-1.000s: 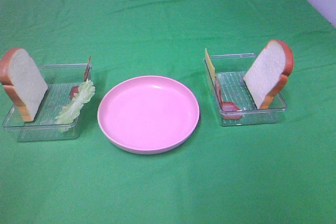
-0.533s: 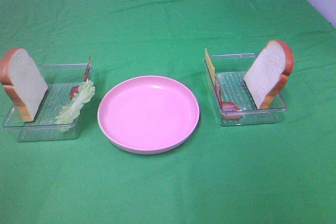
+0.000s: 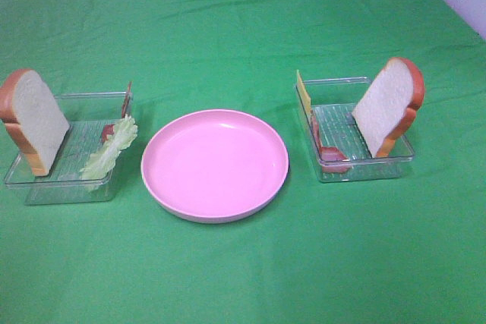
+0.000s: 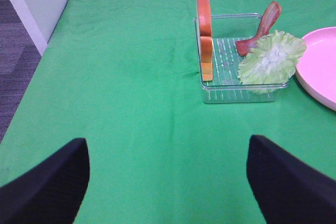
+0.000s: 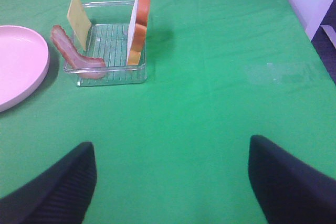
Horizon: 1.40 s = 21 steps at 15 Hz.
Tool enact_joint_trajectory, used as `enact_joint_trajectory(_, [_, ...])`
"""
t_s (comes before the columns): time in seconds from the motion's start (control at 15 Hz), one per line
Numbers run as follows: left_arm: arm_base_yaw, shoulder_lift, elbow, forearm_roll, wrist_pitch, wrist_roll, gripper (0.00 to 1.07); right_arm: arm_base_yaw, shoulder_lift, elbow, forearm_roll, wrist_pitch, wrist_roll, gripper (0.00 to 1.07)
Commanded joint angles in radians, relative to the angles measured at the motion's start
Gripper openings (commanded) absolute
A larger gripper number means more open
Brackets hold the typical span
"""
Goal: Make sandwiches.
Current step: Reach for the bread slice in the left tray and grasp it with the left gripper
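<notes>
A bread slice point(image 3: 34, 119) stands in the left clear tray point(image 3: 45, 187) with a lettuce leaf point(image 3: 111, 149) and a bacon strip point(image 3: 126, 100). Another bread slice point(image 3: 389, 105) stands in the right clear tray point(image 3: 380, 168) with a yellow cheese square point(image 3: 304, 92) and a bacon strip point(image 3: 328, 153). A round pink plate point(image 3: 215, 163) lies between the trays. Neither gripper shows in the exterior high view. The left gripper point(image 4: 167, 182) is open, apart from the left tray point(image 4: 210, 87). The right gripper point(image 5: 172, 182) is open, apart from the right tray point(image 5: 110, 74).
Green cloth point(image 3: 243, 28) covers the table. Its left edge and grey floor show in the left wrist view point(image 4: 21, 66). Its right edge shows in the right wrist view point(image 5: 307, 19).
</notes>
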Motion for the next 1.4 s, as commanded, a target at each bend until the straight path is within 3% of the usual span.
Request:
enact_joint_trajectory(0.07, [0.001,0.021,-0.024,-0.03,-0.055,-0.011,0.78,-0.006,-0.011,0.001,-0.004,-0.01,-0.01,0.76])
enact_joint_trajectory(0.27, [0.001,0.145,-0.064,-0.082,-0.191,-0.011,0.78,-0.006,-0.011,0.001,-0.004,-0.01,-0.01,0.76])
enact_joint_trajectory(0.53, [0.001,0.545,-0.204,-0.121,-0.319,-0.009,0.78,-0.006,-0.011,0.001,-0.004,-0.01,-0.01,0.76])
enact_joint_trajectory(0.8, [0.001,0.878,-0.373,-0.126,-0.255,-0.007,0.78,-0.006,-0.011,0.001,-0.004,-0.01,-0.01,0.76])
enact_joint_trajectory(1.07, [0.001,1.27,-0.626,-0.13,-0.074,-0.007,0.78,-0.006,-0.011,0.001,-0.004,-0.01,-0.01,0.76])
enact_joint_trajectory(1.4, [-0.023,1.569,-0.811,-0.135,-0.04,-0.007,0.78,-0.006,-0.011,0.001,-0.004,-0.01,-0.01,0.76])
